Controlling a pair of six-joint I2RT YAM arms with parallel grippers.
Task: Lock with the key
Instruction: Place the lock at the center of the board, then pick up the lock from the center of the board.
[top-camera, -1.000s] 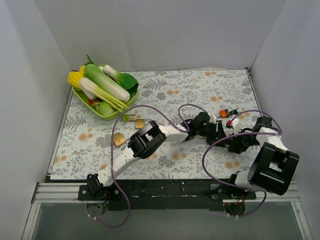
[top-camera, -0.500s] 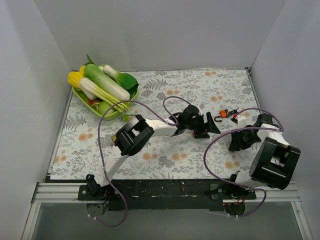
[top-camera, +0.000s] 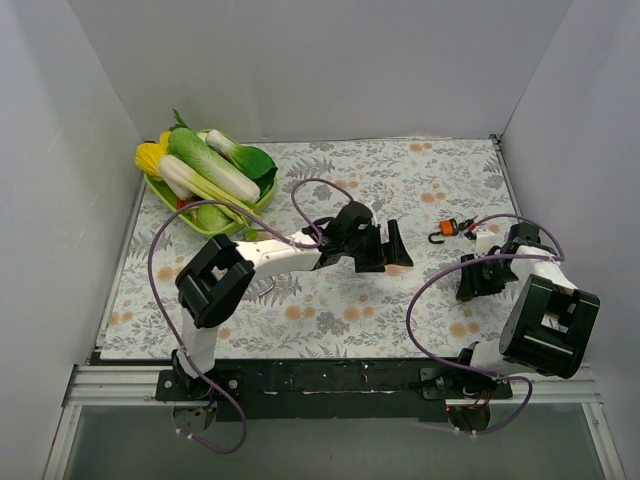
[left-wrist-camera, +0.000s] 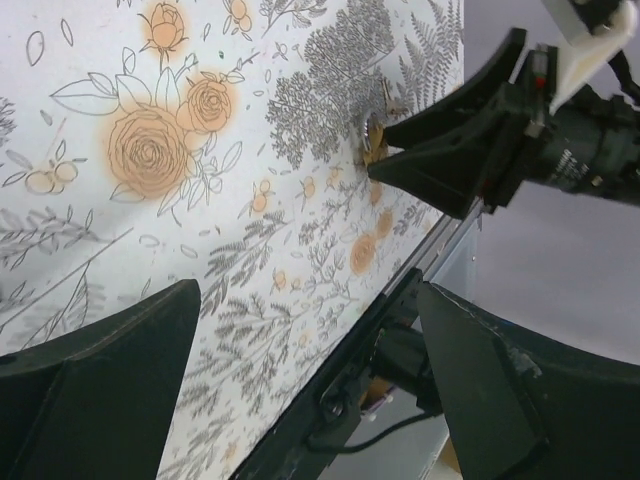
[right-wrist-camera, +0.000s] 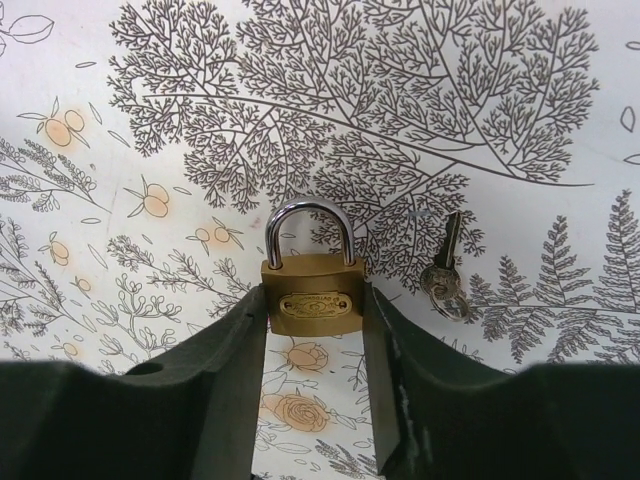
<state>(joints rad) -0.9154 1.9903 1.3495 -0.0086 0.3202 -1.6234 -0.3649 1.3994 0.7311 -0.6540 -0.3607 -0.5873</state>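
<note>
Brass padlock (right-wrist-camera: 312, 300) is clamped by the right gripper (right-wrist-camera: 313, 305); the left gripper (left-wrist-camera: 310, 335), jaws spread and empty, is drawn back, the key (right-wrist-camera: 445, 275) left unused.

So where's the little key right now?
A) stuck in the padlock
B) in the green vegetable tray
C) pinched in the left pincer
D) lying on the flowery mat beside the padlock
D: in the right wrist view the key lies flat on the mat, just to the right of the brass padlock, which sits between the fingers of the right pincer. Nothing is holding the key.
</note>
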